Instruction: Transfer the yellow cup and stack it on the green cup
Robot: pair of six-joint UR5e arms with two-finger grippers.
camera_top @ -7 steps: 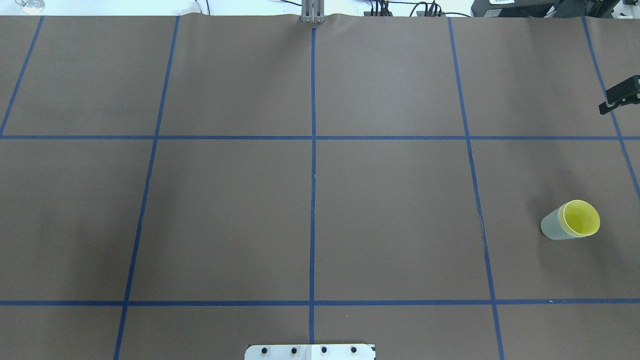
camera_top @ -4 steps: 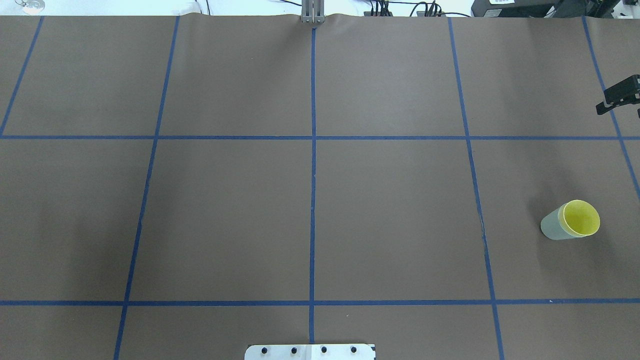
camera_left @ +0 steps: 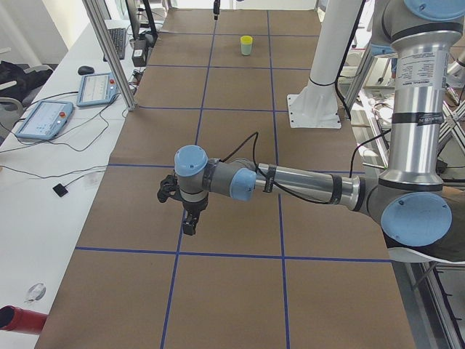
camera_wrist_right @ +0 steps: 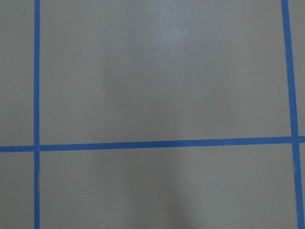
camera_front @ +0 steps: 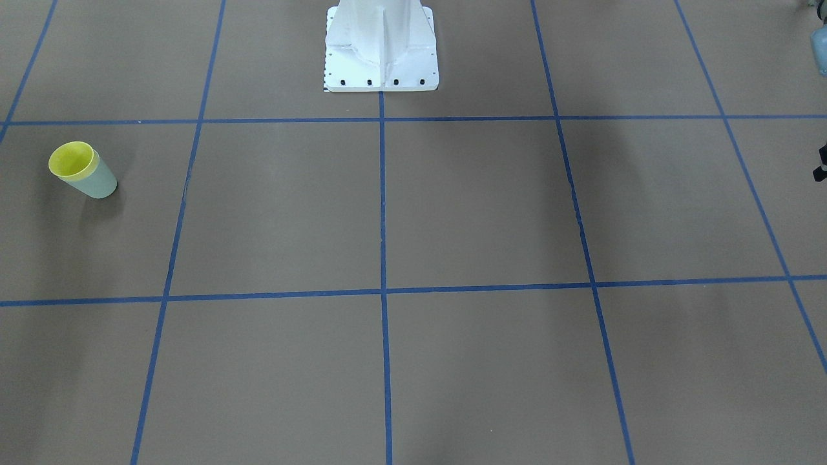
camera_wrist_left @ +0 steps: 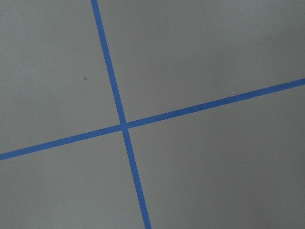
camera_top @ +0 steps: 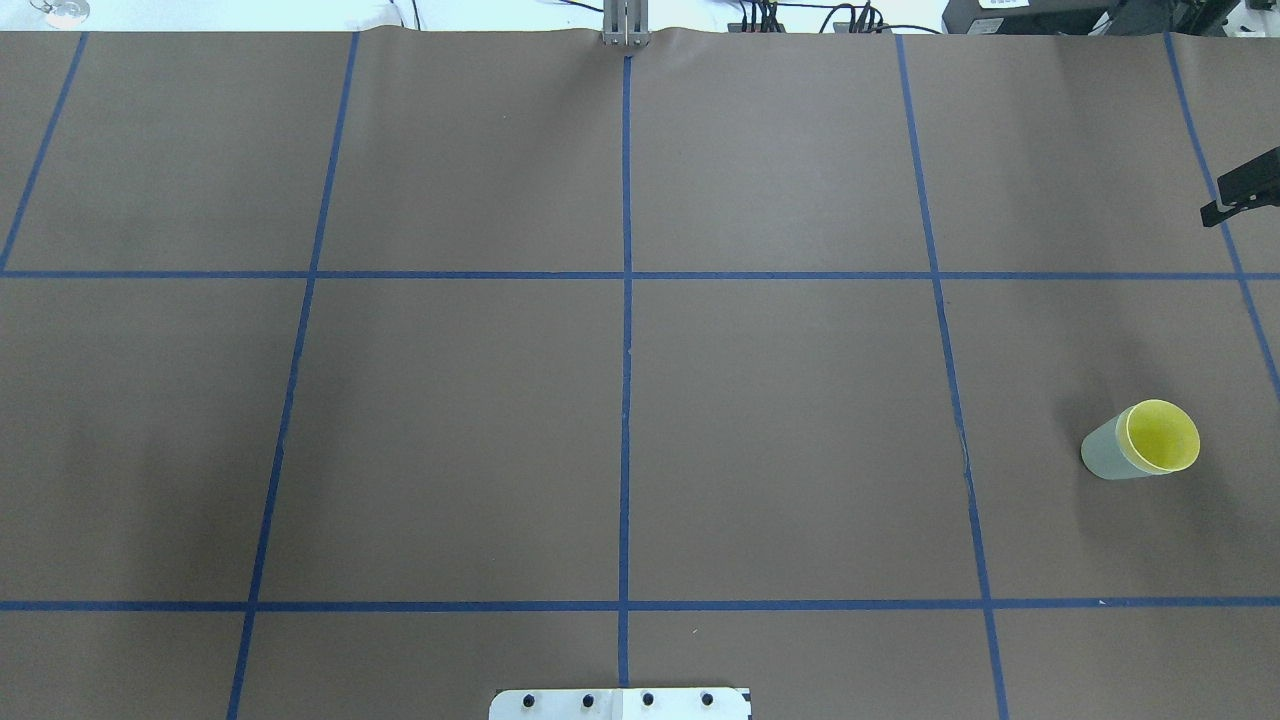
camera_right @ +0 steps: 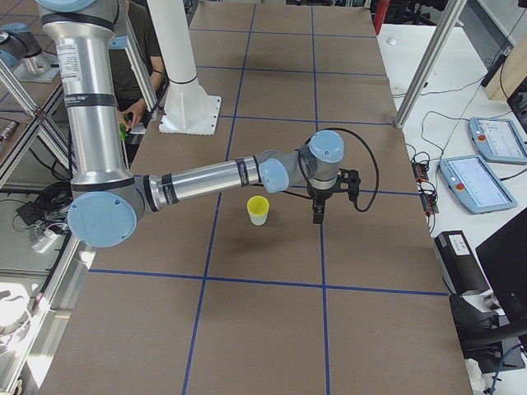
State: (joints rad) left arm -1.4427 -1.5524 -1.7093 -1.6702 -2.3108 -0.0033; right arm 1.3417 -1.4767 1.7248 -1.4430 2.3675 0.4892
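The yellow cup (camera_top: 1163, 438) sits nested inside the green cup (camera_top: 1100, 455), upright on the table's right side. The pair also shows in the front view, the yellow cup (camera_front: 71, 160) in the green cup (camera_front: 98, 185), and in the right side view as a yellow rim (camera_right: 258, 203) over the green base (camera_right: 258, 219). My right gripper (camera_top: 1238, 190) hangs at the overhead view's right edge, apart from the cups and holding nothing. Only part of it shows, so I cannot tell its jaws. My left gripper (camera_left: 187, 218) hovers over the table's far left end. It is empty, but whether it is open or closed is unclear.
Brown table cover (camera_top: 780, 430) with a blue tape grid. The robot's white base (camera_front: 381, 45) stands at the table's near middle edge. Both wrist views show only bare cover and tape lines. Teach pendants (camera_right: 478, 164) lie beside the table.
The visible part of my right gripper has shifted slightly at the right edge of the overhead view. The stacked cups have not moved.
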